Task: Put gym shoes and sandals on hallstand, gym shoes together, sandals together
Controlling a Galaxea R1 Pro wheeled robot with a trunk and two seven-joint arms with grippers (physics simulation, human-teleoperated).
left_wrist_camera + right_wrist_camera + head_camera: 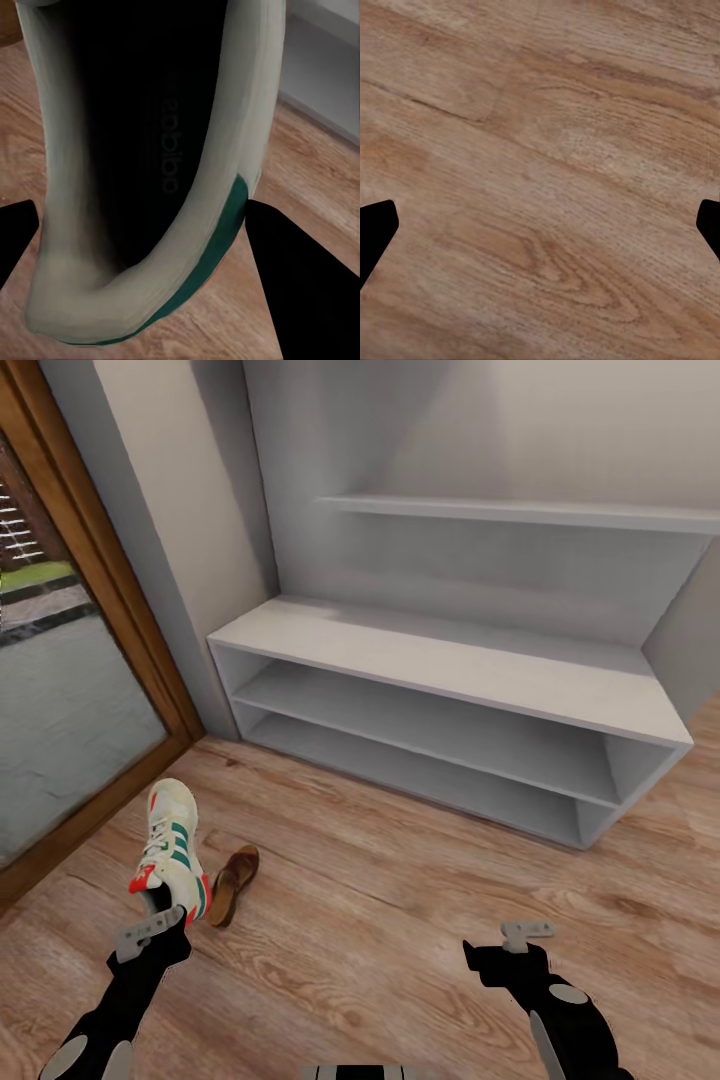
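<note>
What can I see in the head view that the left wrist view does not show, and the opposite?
The head view alone gives the sandal on the floor, the right end effector over bare planks, and the glass door. The left wrist view alone gives the gym shoe's dark inside and insole lettering. Both show this shoe at the left end effector, the hallstand and the wood floor.

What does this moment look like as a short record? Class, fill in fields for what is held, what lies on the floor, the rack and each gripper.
held: cream-white lace-up gym shoe with green stripes, gripped at its heel by the left gripper
on floor: dark brown woven sandal, beside the shoe
rack: low white hallstand, top and both shelves bare
right gripper: jaws open over light brown wood-plank floor, holding nothing
</note>
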